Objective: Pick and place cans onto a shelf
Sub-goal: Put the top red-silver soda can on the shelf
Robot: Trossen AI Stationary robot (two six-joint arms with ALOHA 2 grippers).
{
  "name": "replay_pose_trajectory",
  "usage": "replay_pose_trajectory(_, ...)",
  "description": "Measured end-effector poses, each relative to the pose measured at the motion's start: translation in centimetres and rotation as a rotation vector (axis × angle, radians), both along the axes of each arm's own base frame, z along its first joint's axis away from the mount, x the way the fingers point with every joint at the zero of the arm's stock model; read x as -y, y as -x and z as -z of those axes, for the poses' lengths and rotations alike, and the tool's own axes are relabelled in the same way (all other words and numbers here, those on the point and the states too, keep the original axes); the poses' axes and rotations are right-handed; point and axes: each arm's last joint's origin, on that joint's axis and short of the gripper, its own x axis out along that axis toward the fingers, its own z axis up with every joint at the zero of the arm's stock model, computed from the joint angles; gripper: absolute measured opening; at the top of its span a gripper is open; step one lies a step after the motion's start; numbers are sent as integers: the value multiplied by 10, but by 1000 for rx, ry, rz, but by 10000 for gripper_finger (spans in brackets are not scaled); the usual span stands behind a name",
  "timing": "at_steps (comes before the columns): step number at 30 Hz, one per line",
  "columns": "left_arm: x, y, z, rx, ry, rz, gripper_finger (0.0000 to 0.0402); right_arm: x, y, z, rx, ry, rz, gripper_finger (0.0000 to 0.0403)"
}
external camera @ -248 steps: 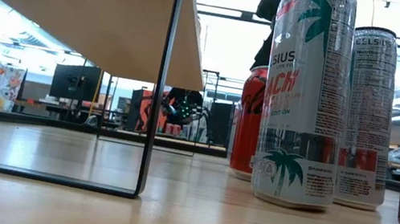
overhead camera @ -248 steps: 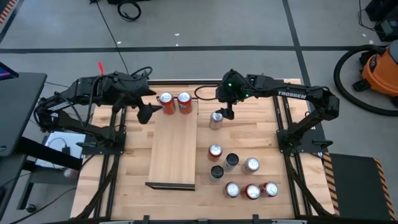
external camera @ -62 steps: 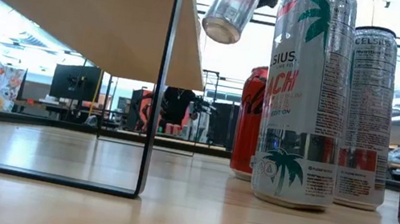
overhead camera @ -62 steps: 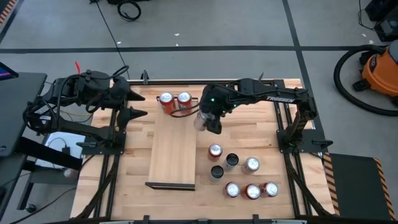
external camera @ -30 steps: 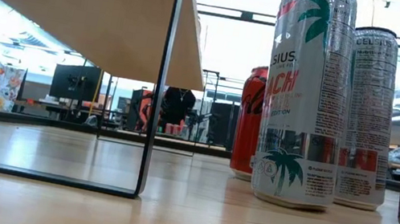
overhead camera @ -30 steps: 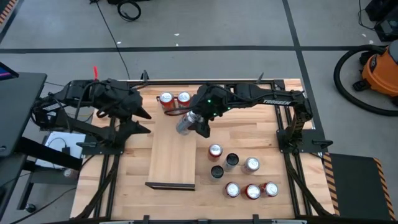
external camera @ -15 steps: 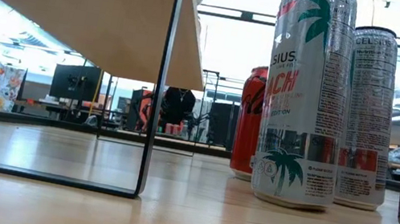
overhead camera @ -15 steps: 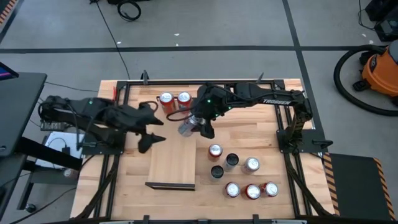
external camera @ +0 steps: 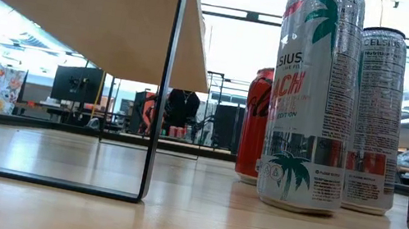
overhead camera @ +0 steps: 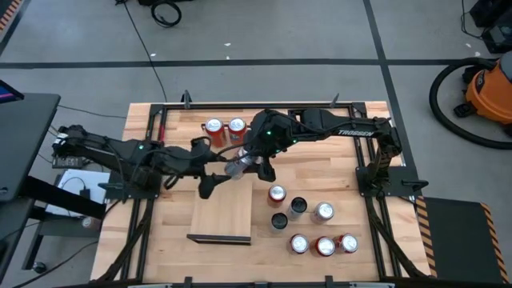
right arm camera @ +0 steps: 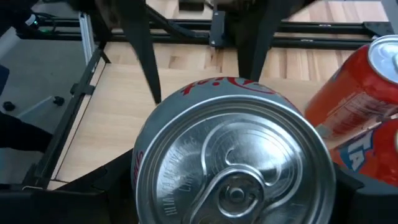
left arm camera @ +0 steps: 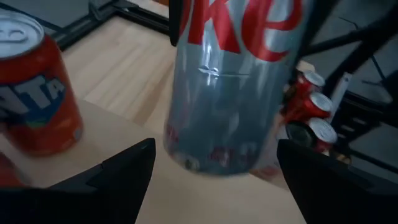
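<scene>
My right gripper is shut on a silver can with red lettering, held in the air over the far right part of the shelf. The can fills the right wrist view, top end on. My left gripper reaches in from the table's left, open. Its fingers stand wide just short of the can's bottom end, touching nothing. Two orange cans stand upright on the shelf's far end. In the low view the shelf board shows from below. My right gripper pinches the silver can's round wall near its top end between its two fingers. The fingers come from the table's right, slanting down. The can is lifted clear above the shelf and tilted, its bottom end toward my left gripper.
Several more cans stand on the tabletop right of the shelf, red, silver and black. They loom large in the low view. The near half of the shelf board is bare. A black frame edges the table.
My left gripper has swung from beside the shelf's far left corner toward the right and down, over the shelf, up to the held can, tipping its fingers more level and staying open. My right gripper has risen and moved left over the shelf with the can.
</scene>
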Motion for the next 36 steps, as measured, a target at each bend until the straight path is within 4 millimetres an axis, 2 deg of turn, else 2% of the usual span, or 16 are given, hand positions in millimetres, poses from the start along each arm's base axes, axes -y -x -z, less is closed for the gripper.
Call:
replay_pose_trajectory(11,5,-24,15,-10,-28,26,346,0,-5,1,38,-26,1,323)
replay_pose_trajectory(19,4,-25,15,-7,-20,23,306,-2,-5,2,40,-20,7,323)
replay_pose_trajectory(27,3,-19,26,-127,-31,25,312,-3,-16,32,38,-10,5,323)
replay_pose_trajectory(36,2,-18,33,-201,-50,7,313,-1,-21,49,44,17,47,323)
